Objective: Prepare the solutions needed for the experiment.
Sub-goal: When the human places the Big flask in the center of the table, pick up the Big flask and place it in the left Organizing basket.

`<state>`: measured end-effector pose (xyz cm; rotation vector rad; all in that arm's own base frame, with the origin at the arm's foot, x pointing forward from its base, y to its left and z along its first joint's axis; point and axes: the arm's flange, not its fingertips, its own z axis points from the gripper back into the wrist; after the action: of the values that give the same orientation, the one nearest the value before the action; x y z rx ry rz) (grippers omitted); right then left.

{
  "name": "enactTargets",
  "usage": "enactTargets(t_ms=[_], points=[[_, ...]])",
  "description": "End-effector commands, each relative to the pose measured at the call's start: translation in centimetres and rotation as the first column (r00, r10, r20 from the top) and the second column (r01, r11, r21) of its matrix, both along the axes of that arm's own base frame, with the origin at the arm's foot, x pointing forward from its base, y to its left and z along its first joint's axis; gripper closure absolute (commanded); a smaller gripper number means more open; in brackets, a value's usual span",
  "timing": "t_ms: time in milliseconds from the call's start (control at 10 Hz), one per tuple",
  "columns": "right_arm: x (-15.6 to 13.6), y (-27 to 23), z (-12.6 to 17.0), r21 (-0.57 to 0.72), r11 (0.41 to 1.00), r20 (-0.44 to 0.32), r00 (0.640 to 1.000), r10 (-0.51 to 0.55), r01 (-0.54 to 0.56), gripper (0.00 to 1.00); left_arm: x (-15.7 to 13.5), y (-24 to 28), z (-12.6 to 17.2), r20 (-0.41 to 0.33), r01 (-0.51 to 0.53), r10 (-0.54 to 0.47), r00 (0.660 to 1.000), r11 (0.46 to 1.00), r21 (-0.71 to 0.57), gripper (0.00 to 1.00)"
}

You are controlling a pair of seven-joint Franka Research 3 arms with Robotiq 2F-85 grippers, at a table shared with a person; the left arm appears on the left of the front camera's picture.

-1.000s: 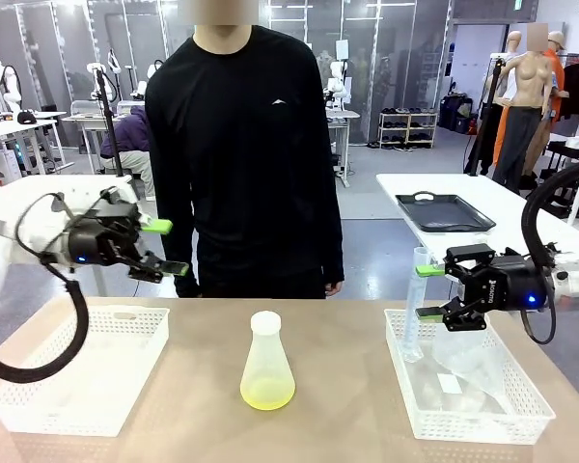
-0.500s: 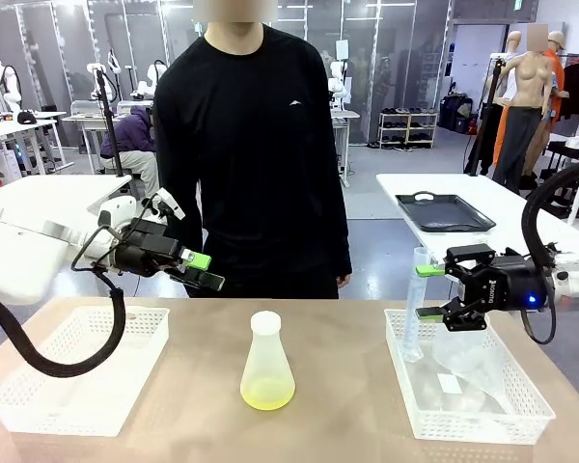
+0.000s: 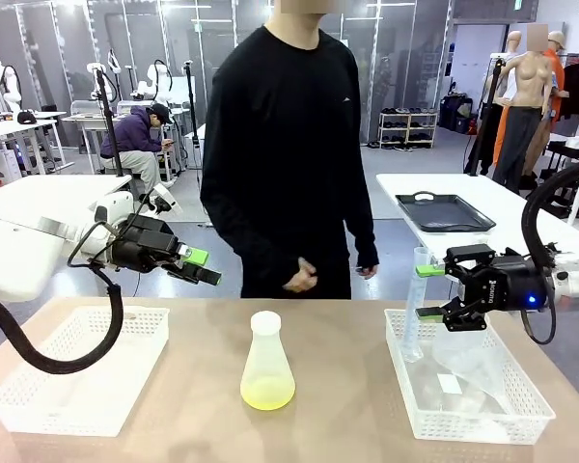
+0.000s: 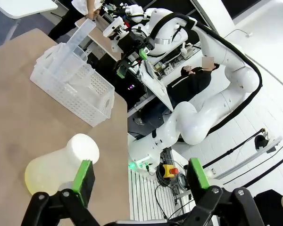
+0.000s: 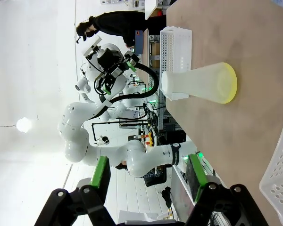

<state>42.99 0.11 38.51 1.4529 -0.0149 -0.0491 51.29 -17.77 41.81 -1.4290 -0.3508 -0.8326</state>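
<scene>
Flask [image 3: 267, 365] holding solutions [image 3: 267, 392]: ctr of table [image 3: 347, 424]. L basket [image 3: 39, 405] left, R basket [image 3: 521, 410] right w/ cylinder [image 3: 415, 304] in it. Person [image 3: 289, 145] behind table.

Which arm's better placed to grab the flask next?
Probably left: the left gripper, jaws open and empty, hangs nearer the flask and points nearly level. The right gripper sits farther, over the right basket by the cylinder.

white arms [image 3: 19, 256], black cables [image 3: 48, 362], left gripper [image 3: 205, 266] and right gripper [image 3: 427, 292] black, green-padded
</scene>
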Motion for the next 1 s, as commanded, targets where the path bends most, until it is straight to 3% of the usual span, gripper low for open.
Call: enactTargets(t_ms=[0,200,400,600,700,900], points=[[0.1,0.1,0.1,-0.003,1.000,0.002,1.000,-0.002,0.002,0.18,1.6,-2.3,-0.6,0.076,0.112,-0.104,0.992,0.986,-0.119,0.00],[0.1,0.1,0.1,-0.003,1.000,0.002,1.000,-0.002,0.002,0.18,3.6,-5.4,-0.4,0.348,0.133,-0.077,0.934,0.981,-0.140,0.00],[0.1,0.1,0.1,-0.003,1.000,0.002,1.000,-0.002,0.002,0.18,4.9,-6.6,-1.7,0.538,0.220,-0.094,0.838,0.959,-0.176,0.00],[0.1,0.1,0.1,-0.003,1.000,0.002,1.000,-0.002,0.002,0.18,6.1,-7.7,-3.7,0.584,0.212,-0.057,0.809,0.956,-0.201,0.00],[0.1,0.1,0.1,-0.003,1.000,0.002,1.000,-0.002,0.002,0.18,4.5,-7.1,-1.3,0.512,0.202,-0.084,0.855,0.963,-0.179,0.00],[0.1,0.1,0.1,-0.003,1.000,0.002,1.000,-0.002,0.002,0.18,4.5,-7.1,-1.3,0.512,0.202,-0.084,0.855,0.963,-0.179,0.00]])
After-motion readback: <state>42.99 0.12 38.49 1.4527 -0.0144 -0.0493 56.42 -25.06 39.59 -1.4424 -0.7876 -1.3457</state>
